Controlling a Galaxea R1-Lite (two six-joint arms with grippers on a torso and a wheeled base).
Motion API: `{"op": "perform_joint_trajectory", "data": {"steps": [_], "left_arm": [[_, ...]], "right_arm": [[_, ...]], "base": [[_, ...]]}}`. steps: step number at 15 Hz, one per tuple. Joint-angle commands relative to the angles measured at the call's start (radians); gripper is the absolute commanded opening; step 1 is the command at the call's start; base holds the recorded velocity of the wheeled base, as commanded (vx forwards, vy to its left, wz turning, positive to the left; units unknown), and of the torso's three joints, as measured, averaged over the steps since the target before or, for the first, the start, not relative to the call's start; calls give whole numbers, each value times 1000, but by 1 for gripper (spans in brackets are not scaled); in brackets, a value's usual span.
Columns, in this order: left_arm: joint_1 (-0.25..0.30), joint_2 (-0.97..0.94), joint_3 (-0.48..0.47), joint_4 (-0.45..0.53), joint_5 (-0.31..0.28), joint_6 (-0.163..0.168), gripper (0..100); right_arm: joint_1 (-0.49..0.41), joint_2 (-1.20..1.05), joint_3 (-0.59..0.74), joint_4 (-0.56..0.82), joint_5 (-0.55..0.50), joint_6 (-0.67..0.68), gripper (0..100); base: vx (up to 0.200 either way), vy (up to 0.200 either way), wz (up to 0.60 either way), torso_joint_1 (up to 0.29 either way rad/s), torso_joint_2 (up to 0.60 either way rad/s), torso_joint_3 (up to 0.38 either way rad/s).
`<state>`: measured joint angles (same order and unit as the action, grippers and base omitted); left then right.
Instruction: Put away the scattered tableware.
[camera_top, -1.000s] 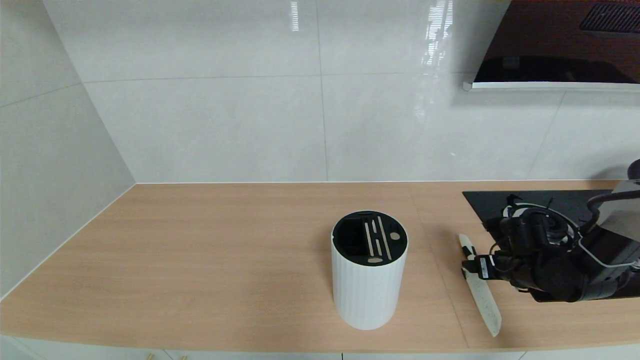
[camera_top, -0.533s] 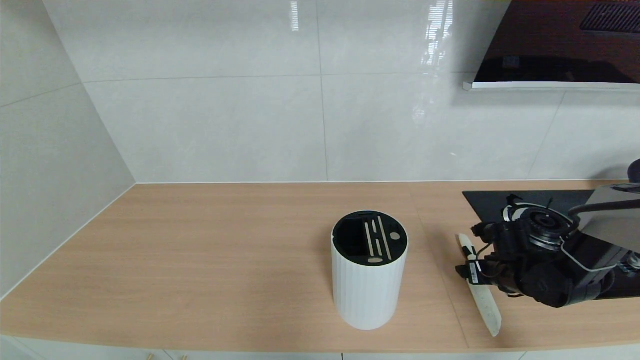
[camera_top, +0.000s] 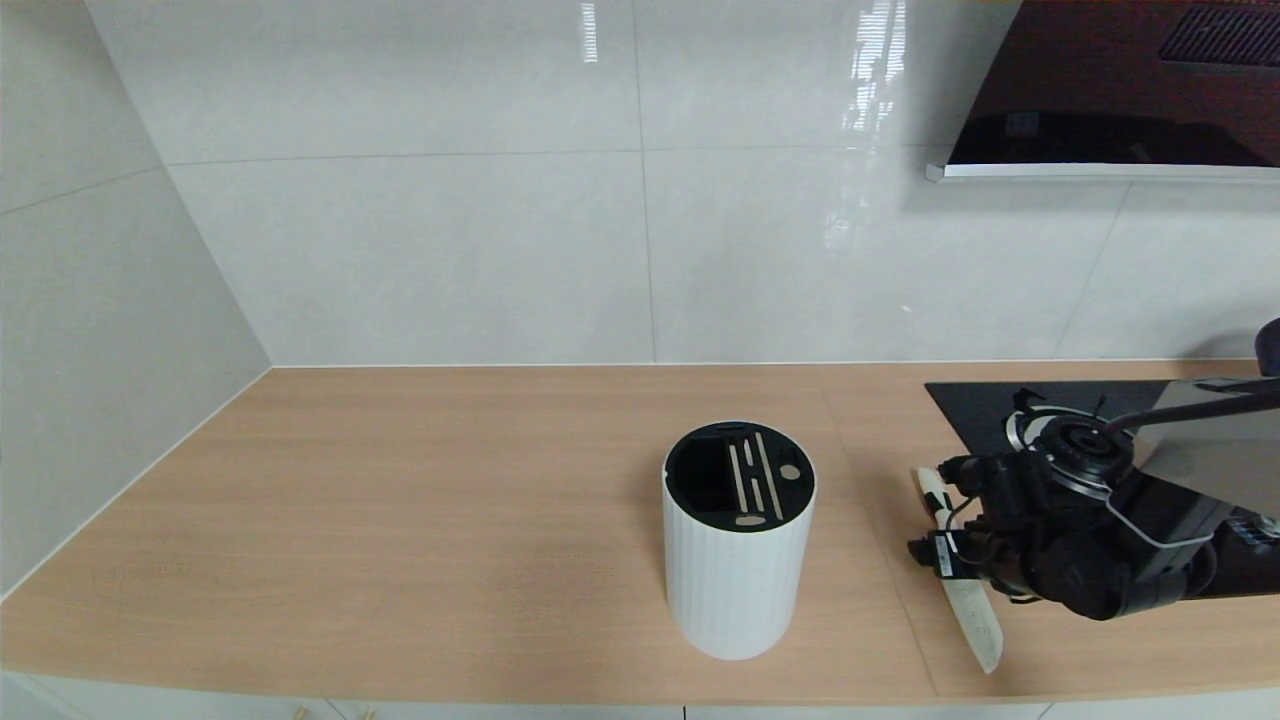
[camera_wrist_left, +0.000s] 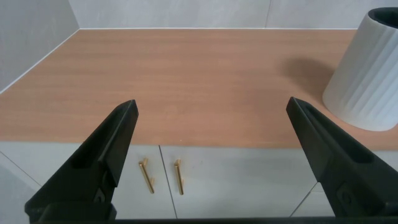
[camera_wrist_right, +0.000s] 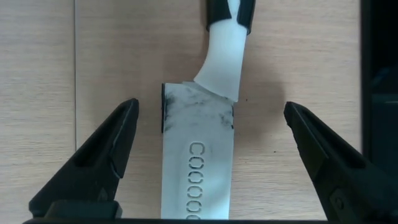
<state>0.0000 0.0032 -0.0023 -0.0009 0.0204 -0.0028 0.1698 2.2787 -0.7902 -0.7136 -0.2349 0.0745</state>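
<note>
Now farther left than 1 s ago, right hand (camera_top: 940, 510) spread open, straddling knife (camera_top: 972, 615).

Middle of knife (camera_top: 975, 612) beneath right hand (camera_top: 940, 512).

Both grippers spread wide.
Black right gripper (camera_top: 942, 512) at four o'clock, wrist bent downward; black left gripper (camera_wrist_left: 211, 162) points forward, fingers apart.

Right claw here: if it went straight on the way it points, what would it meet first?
The knife: the right claw, open, points down at the white blade's wide end beside the handle, lying flat on the wooden counter. The remaining gap is hard to judge.
</note>
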Motion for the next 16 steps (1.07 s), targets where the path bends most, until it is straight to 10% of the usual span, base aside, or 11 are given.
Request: {"op": "perform_joint_trajectory", "data": {"steps": [1, 3, 4, 16], "left_arm": [[0, 0, -1, -1, 0, 0, 100], [0, 0, -1, -1, 0, 0, 100], [0, 0, -1, 1, 0, 0, 100], [0, 0, -1, -1, 0, 1, 100]], "right_arm": [[0, 8, -1, 2, 0, 4, 100], [0, 13, -9, 2, -1, 5, 100], [0, 15, -9, 2, 0, 5, 0], [0, -4, -4, 2, -1, 8, 0]], "base": [[0, 0, 0, 0, 0, 0], [0, 0, 0, 0, 0, 0], [0, 0, 0, 0, 0, 0], [0, 0, 0, 0, 0, 0]]}}
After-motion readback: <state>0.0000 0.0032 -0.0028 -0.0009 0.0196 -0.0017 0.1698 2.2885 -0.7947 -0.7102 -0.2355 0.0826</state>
